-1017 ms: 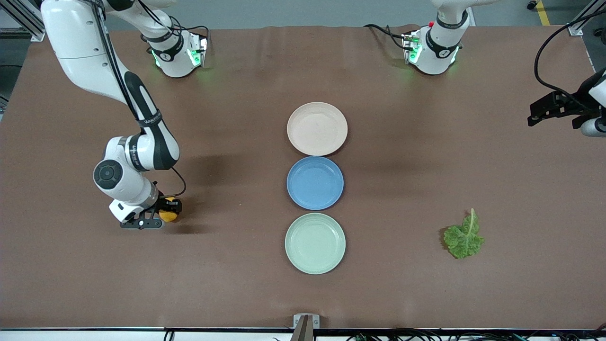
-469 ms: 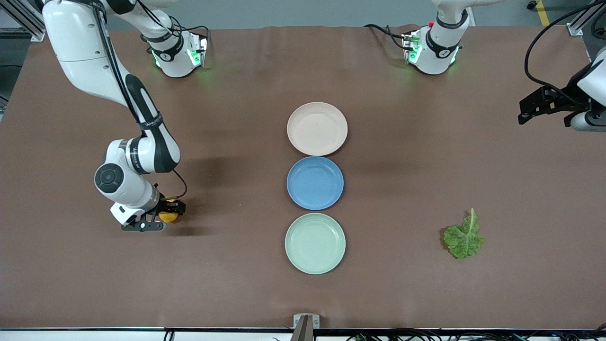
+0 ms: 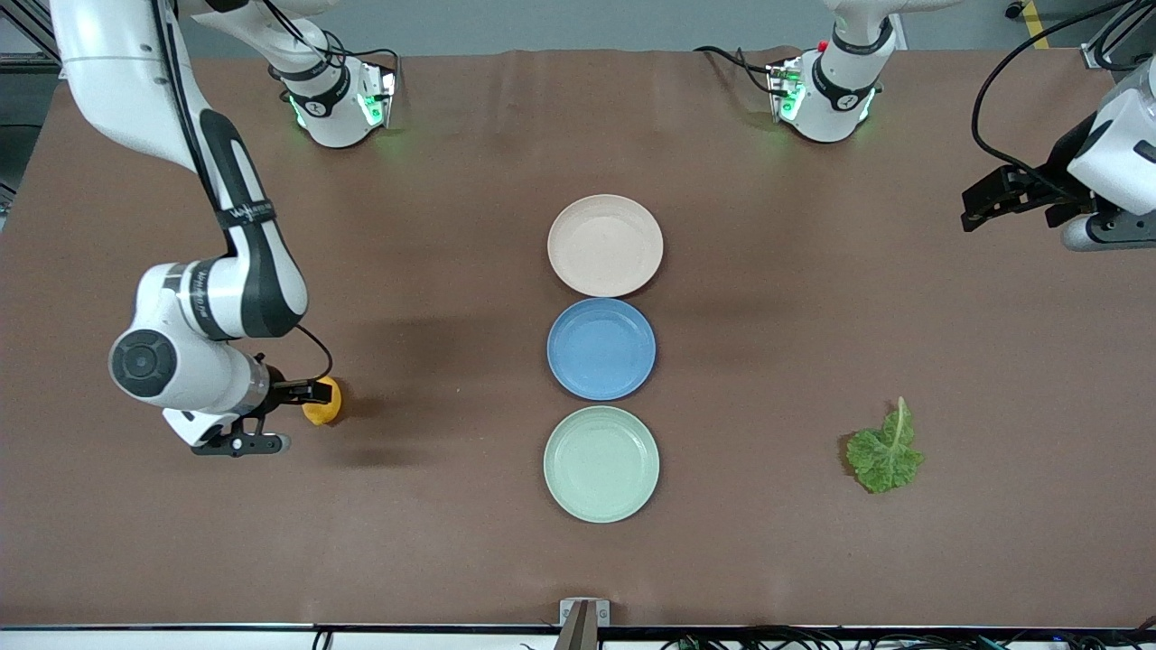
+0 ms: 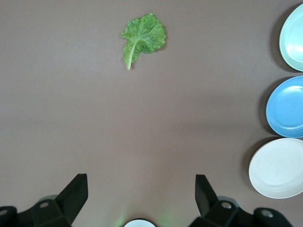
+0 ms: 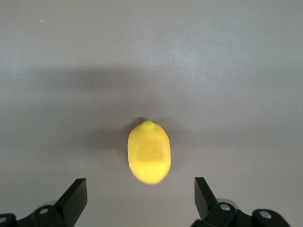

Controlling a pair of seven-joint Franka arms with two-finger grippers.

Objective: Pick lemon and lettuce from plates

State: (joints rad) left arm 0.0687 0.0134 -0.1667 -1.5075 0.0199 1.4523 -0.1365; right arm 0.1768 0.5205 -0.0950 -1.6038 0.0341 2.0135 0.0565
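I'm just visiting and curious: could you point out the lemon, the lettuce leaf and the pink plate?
lemon (image 5: 148,152): right wrist view, middle of the fruit.
lettuce (image 3: 886,454): front view, middle of the leaf blade.
beige-pink plate (image 3: 605,246): front view, bare centre of the plate.

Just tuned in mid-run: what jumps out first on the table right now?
Three empty plates line the table's middle: beige-pink plate, blue plate, pale green plate. The lemon lies on the bare table toward the right arm's end, with the open right gripper above it. The lettuce lies toward the left arm's end; the open left gripper waits raised.
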